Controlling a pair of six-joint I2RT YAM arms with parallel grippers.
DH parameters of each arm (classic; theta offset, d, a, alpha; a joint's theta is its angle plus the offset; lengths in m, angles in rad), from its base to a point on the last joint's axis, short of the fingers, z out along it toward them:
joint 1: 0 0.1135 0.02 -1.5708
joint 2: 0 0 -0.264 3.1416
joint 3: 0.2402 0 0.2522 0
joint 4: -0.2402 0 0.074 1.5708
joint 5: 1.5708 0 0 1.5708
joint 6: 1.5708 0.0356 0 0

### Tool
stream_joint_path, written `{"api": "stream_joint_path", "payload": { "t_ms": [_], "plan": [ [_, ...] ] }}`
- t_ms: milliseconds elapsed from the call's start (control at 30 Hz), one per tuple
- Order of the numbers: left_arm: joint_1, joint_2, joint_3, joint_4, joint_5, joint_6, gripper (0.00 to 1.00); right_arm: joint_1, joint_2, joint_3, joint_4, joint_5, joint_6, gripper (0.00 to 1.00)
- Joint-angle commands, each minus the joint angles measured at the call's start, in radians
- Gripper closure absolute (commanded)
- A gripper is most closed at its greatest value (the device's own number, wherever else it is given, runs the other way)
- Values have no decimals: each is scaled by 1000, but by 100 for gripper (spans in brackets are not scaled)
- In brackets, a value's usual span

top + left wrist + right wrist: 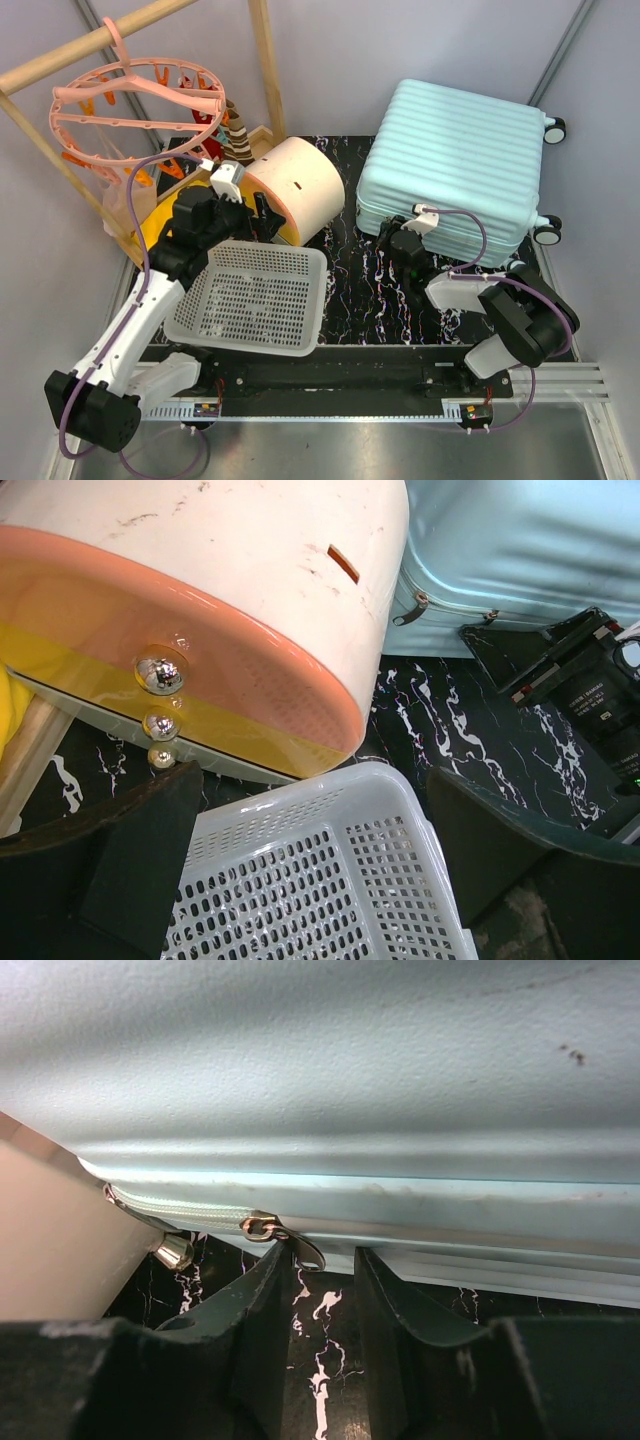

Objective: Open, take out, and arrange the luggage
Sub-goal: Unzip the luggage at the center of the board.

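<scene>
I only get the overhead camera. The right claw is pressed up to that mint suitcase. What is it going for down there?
Observer: Its wrist camera shows a metal zipper pull on the suitcase seam, right at the tip of the right claw.
Visitor: Is the pull clamped?
Observer: No. The pull hangs against one finger, with a clear gap to the other.
Visitor: And the left claw?
Observer: The left claw is wide open over the white basket, facing three shiny knobs on the drawer box.
</scene>
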Motion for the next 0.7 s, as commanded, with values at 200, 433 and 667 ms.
{"api": "stream_joint_path", "payload": {
  "t_ms": [200,433,667],
  "plan": [
    [8,-37,-16,62,28,-8,1,1,-75,50,100,-28,-17,57],
    [9,-42,-21,64,31,-9,1,-1,-51,71,50,-16,18,54],
    [8,-45,-24,65,31,-11,1,-100,-56,70,10,-103,32,52]
  ]
}}
